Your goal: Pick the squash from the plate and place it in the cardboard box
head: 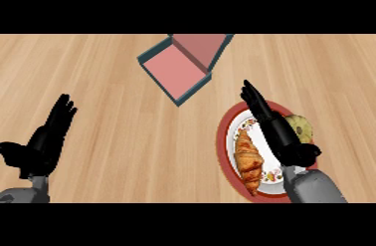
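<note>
- The right hand [275,125] is hovering over the plate [225,140], fingers straight, beside the squash [301,126].
- The left hand [46,138] is held spread above the bench [110,90].

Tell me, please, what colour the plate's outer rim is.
Red, around a white floral centre; the plate shows only in the head view.

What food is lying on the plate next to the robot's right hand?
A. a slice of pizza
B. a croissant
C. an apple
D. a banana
B: a golden-brown croissant lies on the red-rimmed plate, just left of the right hand, whose straight fingers stretch over the plate.
</note>
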You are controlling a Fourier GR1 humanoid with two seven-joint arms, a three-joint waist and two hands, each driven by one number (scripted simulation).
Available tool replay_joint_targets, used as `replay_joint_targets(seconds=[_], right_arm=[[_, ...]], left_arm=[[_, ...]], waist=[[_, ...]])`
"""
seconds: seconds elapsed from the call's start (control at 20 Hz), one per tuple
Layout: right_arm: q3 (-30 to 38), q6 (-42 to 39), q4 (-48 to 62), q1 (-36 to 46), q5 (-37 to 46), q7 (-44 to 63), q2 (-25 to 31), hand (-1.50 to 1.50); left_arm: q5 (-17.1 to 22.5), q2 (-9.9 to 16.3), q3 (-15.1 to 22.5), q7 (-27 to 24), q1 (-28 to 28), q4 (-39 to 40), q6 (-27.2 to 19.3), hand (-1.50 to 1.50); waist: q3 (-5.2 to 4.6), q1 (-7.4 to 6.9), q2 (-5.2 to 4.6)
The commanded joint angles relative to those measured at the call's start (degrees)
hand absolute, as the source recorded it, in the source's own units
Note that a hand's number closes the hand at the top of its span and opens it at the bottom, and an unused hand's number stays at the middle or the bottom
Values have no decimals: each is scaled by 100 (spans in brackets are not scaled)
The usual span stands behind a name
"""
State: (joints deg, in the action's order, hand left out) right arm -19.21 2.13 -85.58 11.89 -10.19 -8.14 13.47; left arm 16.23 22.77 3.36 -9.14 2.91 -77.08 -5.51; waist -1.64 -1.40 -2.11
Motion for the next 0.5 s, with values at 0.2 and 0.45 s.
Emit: replay_joint_targets(seconds=[0.2, 0.45], right_arm=[[1932, 2301, -332, 848, 613, 169, 253, -150], [2629, 4361, 453, 225, 1665, 990, 355, -150]], left_arm=[[-704, 363, 25, 164, -92, 58, -567, 0], [-766, 330, 153, 356, -234, -32, -605, 0]], waist=[[163, 360, 288], [153, 475, 252]])
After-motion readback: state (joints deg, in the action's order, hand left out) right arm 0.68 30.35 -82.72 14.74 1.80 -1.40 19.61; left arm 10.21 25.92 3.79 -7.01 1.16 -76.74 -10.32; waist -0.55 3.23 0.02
